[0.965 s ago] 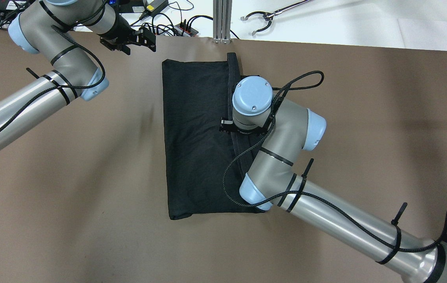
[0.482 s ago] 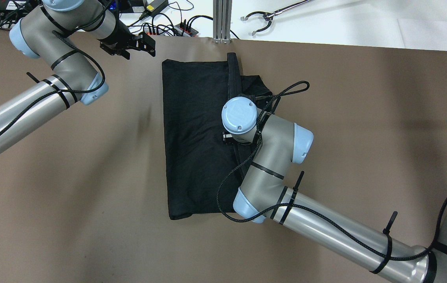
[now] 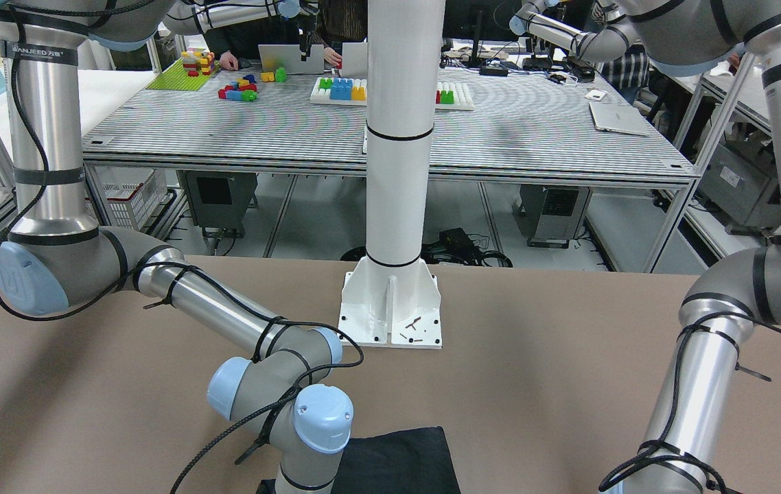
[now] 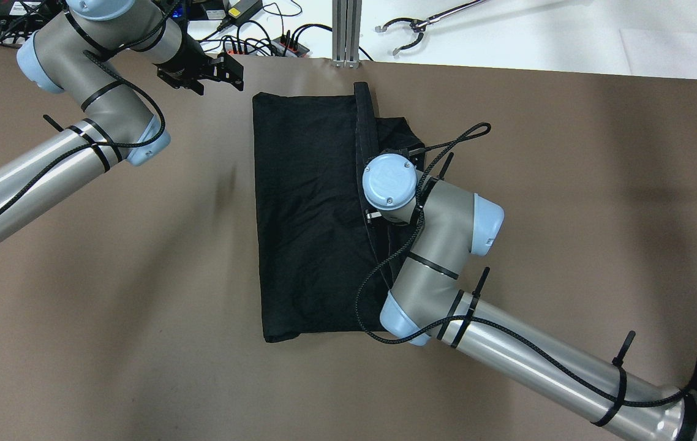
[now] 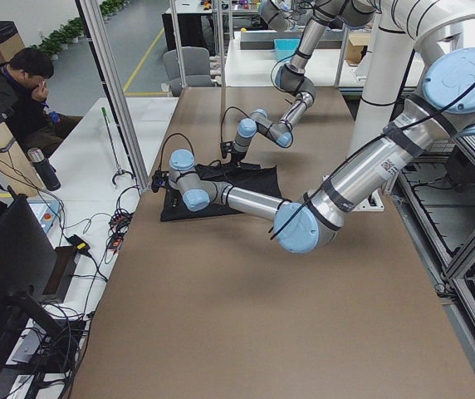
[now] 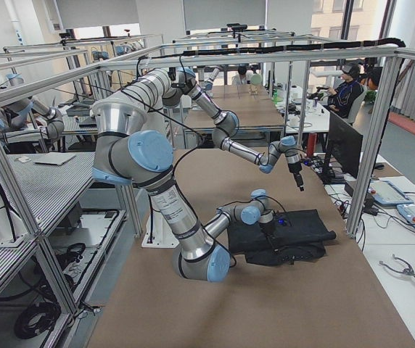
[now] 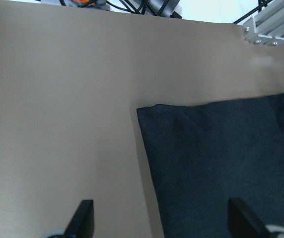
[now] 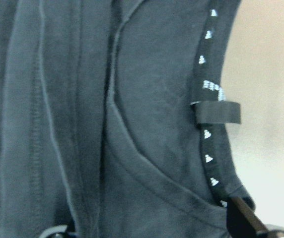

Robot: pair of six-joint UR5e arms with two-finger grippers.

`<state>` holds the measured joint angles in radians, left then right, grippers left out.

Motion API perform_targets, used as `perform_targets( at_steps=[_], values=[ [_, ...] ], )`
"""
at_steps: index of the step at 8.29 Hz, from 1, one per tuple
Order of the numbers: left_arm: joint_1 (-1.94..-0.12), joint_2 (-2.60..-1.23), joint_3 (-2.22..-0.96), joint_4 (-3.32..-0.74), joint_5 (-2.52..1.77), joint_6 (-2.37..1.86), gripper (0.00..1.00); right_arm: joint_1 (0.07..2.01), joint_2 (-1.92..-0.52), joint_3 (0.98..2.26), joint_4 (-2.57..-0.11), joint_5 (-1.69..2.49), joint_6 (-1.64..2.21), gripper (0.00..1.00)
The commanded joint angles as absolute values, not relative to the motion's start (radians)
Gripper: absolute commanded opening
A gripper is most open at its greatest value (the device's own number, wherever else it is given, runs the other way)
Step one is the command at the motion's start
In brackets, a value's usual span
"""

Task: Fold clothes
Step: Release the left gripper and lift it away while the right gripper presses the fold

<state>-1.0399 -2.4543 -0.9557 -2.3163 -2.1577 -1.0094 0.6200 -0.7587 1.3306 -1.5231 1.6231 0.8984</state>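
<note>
The clothes (image 4: 312, 208) are one black garment, folded into a tall rectangle mid-table, with a rumpled flap (image 4: 397, 131) sticking out on its right side. My right gripper (image 8: 152, 228) is open just above the garment's neckline and hang loop (image 8: 221, 111), its fingertips (image 8: 244, 218) wide apart. In the overhead view its wrist (image 4: 389, 180) hides it. My left gripper (image 4: 231, 66) is open over bare table beside the garment's far left corner (image 7: 144, 111), holding nothing. The garment's near edge (image 3: 397, 460) shows in the front view.
The white pillar base (image 3: 390, 309) stands behind the garment. Beyond the brown table's far edge are an aluminium post (image 4: 346, 30), cables with a power strip (image 4: 275, 43) and a grabber tool (image 4: 416, 27). A person (image 5: 13, 91) sits past that end.
The right wrist has dropped lower over the garment's right part. The left gripper has barely moved.
</note>
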Motion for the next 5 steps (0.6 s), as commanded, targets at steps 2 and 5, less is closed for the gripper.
perform_targets(
  at_steps=[2,5],
  values=[
    [-1.031,-2.451,-0.956,-2.318,-2.157,-1.009,0.95,0.686,-0.944,1.46,-1.47,1.629,0.76,0.94],
    [-1.031,-2.451,-0.956,-2.319,-2.157,-1.009,0.95,0.693,-0.96,1.543,-1.488,1.658,0.768,0.94]
  ],
)
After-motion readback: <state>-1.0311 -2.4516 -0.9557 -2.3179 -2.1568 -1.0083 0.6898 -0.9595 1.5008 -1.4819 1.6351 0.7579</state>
